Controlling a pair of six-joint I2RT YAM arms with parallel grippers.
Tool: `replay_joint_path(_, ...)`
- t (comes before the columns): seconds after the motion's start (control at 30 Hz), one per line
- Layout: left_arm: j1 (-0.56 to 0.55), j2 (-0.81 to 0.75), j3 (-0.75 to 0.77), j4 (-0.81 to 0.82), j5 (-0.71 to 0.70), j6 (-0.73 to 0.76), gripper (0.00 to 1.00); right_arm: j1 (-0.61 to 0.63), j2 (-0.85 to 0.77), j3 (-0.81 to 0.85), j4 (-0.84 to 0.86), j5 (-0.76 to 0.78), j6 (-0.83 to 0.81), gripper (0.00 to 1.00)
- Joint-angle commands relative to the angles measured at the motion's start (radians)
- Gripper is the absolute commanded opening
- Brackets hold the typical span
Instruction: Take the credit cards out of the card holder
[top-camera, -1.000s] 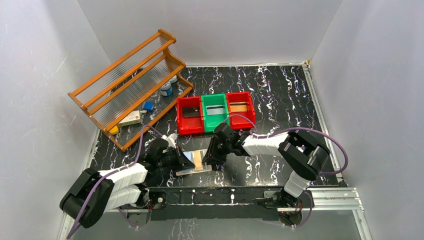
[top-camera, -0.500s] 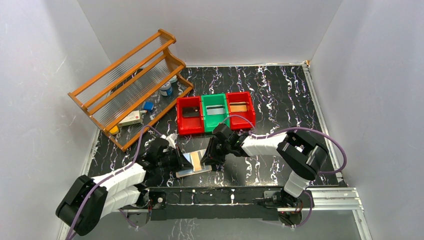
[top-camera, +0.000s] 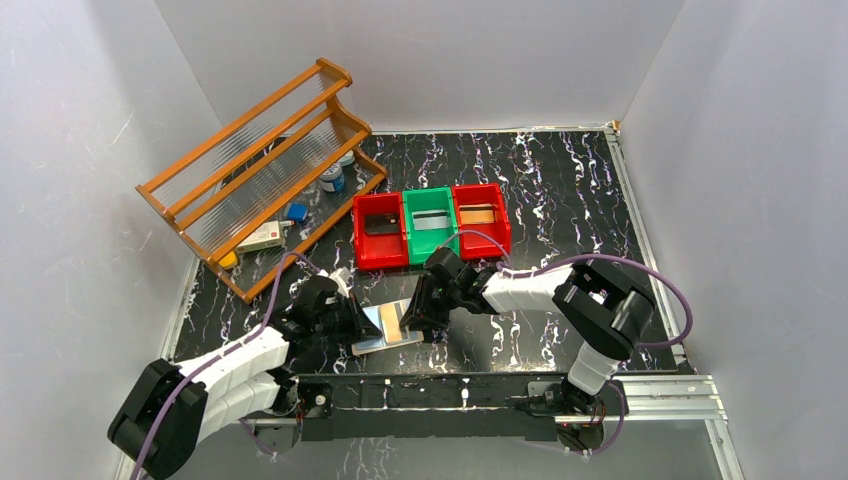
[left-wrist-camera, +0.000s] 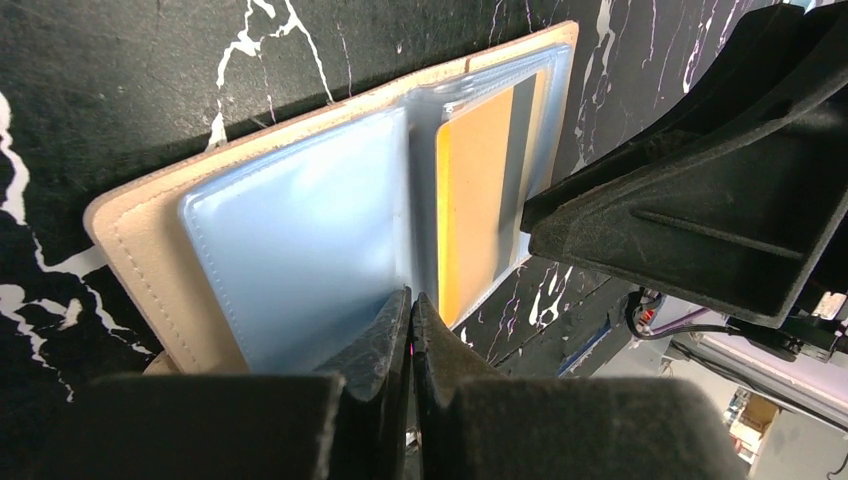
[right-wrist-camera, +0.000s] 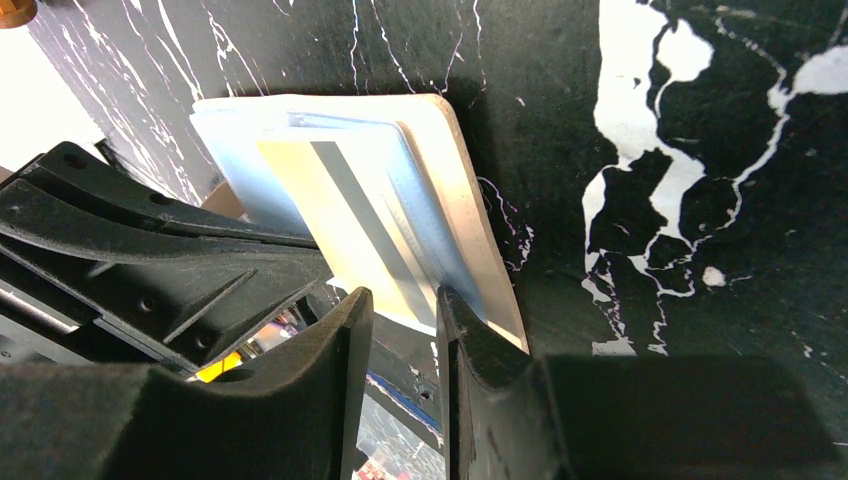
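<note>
Red, green bins (top-camera: 431, 252) and a wooden rack (top-camera: 250, 165) stand beyond the card holder (top-camera: 392, 330).

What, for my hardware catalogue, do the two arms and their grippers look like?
Both the left arm and the right arm have white link shells between chunky black joint housings. A purple cable loops loosely along each. The left gripper and the right gripper are matte black, each with two wedge-shaped fingers tapering to narrow tips. No markings are visible.
</note>
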Motion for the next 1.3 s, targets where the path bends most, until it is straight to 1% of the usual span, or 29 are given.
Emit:
replay_joint_path(0.0, -0.003, -0.018, 0.020, -0.014, -0.005, 0.007, 0.03, 0.010, 0.033, -0.012, -0.054, 0.059, -0.010, 0.39)
replay_joint_path(0.2, 0.002, 0.006, -0.007, 0.078, 0.026, -0.032, 0.30, 0.011, 0.036, -0.019, -0.053, 0.057, -0.005, 0.39)
replay_joint_path(0.33, 0.028, 0.021, -0.044, 0.174, 0.081, -0.062, 0.44, 0.009, 0.037, -0.022, -0.058, 0.058, -0.005, 0.39)
replay_joint_path(0.4, 0.038, 0.029, -0.055, 0.217, 0.107, -0.066, 0.49, 0.009, 0.035, -0.025, -0.056, 0.060, -0.004, 0.39)
replay_joint_path(0.5, 0.051, 0.061, -0.060, 0.274, 0.146, -0.068, 0.54, 0.008, 0.033, -0.027, -0.054, 0.060, -0.002, 0.39)
replay_joint_path(0.67, 0.077, 0.140, -0.071, 0.333, 0.168, -0.086, 0.54, 0.005, 0.038, -0.028, -0.052, 0.054, -0.002, 0.39)
replay_joint_path(0.77, 0.091, 0.172, -0.087, 0.370, 0.173, -0.101, 0.53, 0.005, 0.041, -0.030, -0.046, 0.050, -0.002, 0.39)
replay_joint_path(0.9, 0.099, 0.184, -0.105, 0.417, 0.178, -0.122, 0.43, 0.002, 0.042, -0.031, -0.041, 0.046, -0.003, 0.39)
replay_joint_path(1.07, 0.100, 0.186, -0.118, 0.465, 0.187, -0.143, 0.25, 0.002, 0.047, -0.034, -0.031, 0.036, -0.003, 0.39)
replay_joint_path(1.13, 0.100, 0.191, -0.126, 0.501, 0.197, -0.154, 0.22, 0.003, 0.049, -0.034, -0.029, 0.034, -0.002, 0.39)
replay_joint_path(1.27, 0.100, 0.206, -0.142, 0.583, 0.228, -0.181, 0.19, 0.001, 0.050, -0.034, -0.026, 0.032, -0.002, 0.39)
